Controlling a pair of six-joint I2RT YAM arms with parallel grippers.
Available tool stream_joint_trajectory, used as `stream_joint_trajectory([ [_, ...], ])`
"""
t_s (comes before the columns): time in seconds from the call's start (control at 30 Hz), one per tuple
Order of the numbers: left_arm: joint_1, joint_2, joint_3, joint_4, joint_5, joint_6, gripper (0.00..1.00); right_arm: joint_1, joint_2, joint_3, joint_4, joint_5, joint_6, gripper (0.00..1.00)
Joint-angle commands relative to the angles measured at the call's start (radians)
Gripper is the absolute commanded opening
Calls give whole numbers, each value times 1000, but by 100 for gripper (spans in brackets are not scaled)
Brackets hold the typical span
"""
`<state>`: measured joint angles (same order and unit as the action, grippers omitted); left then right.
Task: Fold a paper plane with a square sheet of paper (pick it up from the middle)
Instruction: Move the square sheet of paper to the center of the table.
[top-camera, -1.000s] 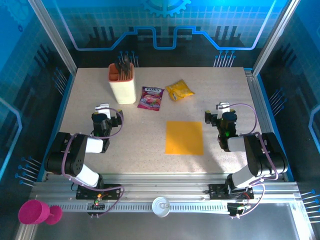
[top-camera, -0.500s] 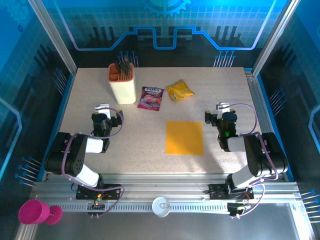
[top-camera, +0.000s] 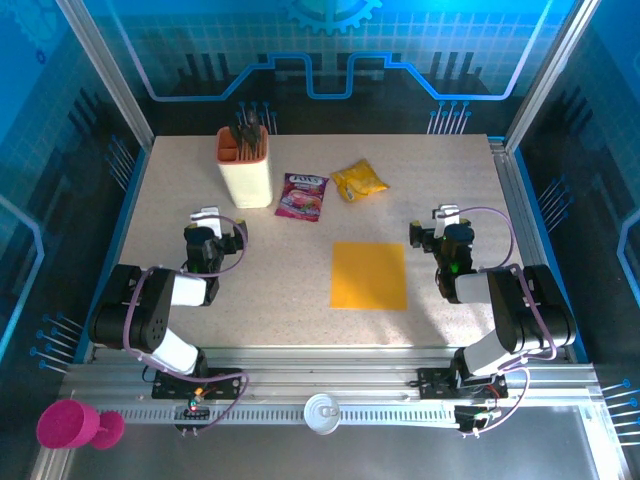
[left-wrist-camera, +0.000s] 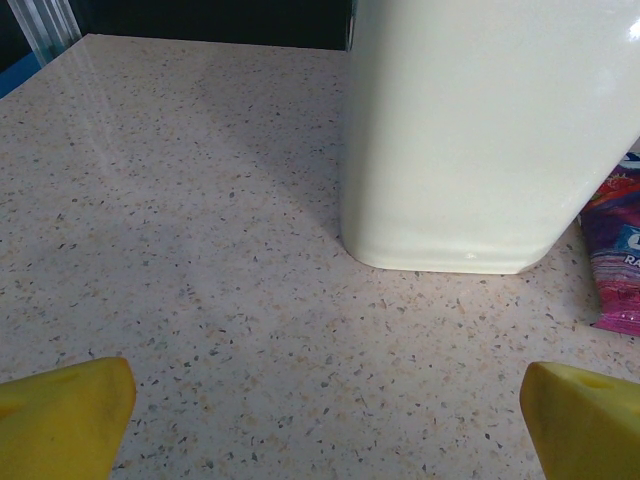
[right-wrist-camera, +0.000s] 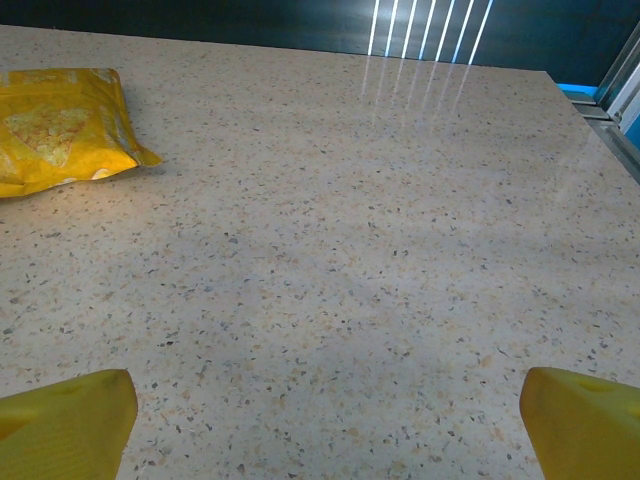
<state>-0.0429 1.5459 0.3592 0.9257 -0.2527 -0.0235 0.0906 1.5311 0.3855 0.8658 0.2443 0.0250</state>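
The square sheet of paper (top-camera: 369, 275) lies flat and orange-yellow on the speckled table (top-camera: 300, 300), right of the middle. No paper plane shape is to be seen; the sheet is unfolded. My left gripper (top-camera: 208, 222) rests at the near left, well apart from the sheet, its yellow fingertips (left-wrist-camera: 62, 415) spread wide over bare table. My right gripper (top-camera: 446, 222) sits just right of the sheet without touching it, its fingertips (right-wrist-camera: 590, 425) equally wide apart with nothing between them.
A beige holder (top-camera: 245, 167) with dark utensils stands at the back left, looming close in the left wrist view (left-wrist-camera: 480, 130). Beside it lie a purple printed packet (top-camera: 303, 195) and a crinkled yellow snack packet (top-camera: 359, 180). Metal rails edge the table's right side (top-camera: 515, 200).
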Motion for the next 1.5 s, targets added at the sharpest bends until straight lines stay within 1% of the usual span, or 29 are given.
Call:
stream_joint_trajectory([
  [0.0,6,9,10,31,17,7,100,1,-4,10,31,15,-4,99],
  [0.03,3,3,6,40,-1,10,100,11,-29,14,-2,36,-1,99],
  [0.07,-5,-15,6,25,-35,6,100,13,-49,13,-16,18,-12,99],
  [0.1,-6,-48,9,-12,-47,0,100,34,-70,21,-37,71,-26,99],
  [0.17,-9,-111,27,-93,-94,-8,100,66,-138,61,-158,145,-41,99],
  [0.23,-10,-196,64,-229,-148,-31,100,83,-216,147,-364,168,-22,99],
  [0.27,-11,-236,93,-314,-160,-48,100,81,-250,222,-533,154,26,99],
  [0.3,-12,-275,131,-412,-162,-72,100,78,-265,285,-653,130,54,99],
  [0.37,-17,-343,223,-635,-149,-148,100,77,-290,360,-774,149,146,99],
  [0.4,-26,-366,267,-727,-141,-187,100,63,-302,385,-826,130,214,99],
  [0.43,-37,-388,304,-805,-117,-214,100,34,-312,413,-886,60,274,99],
  [0.5,-97,-417,371,-931,-119,-248,100,-42,-324,460,-981,-154,401,99],
  [0.57,-176,-437,431,-1044,-118,-275,100,-75,-316,473,-1013,-348,445,99],
  [0.63,-253,-448,478,-1153,-118,-324,100,-60,-292,468,-1014,-483,453,99],
  [0.73,-362,-459,517,-1274,-118,-402,100,8,-243,448,-1038,-583,483,99],
  [0.77,-393,-463,515,-1299,-116,-435,100,43,-227,436,-1049,-570,501,99],
  [0.87,-458,-476,492,-1335,-110,-509,100,141,-201,366,-1005,-550,563,99],
  [0.97,-488,-499,449,-1327,-105,-550,100,223,-179,305,-968,-490,622,99],
  [1.03,-490,-508,428,-1323,-102,-567,100,266,-167,254,-908,-465,668,99],
  [1.2,-491,-518,400,-1312,-97,-563,100,360,-130,187,-847,-356,745,99],
  [1.27,-491,-517,400,-1314,-100,-557,100,389,-106,169,-814,-336,775,99],
  [1.47,-491,-518,395,-1308,-99,-545,100,468,-13,184,-766,-290,826,99],
])
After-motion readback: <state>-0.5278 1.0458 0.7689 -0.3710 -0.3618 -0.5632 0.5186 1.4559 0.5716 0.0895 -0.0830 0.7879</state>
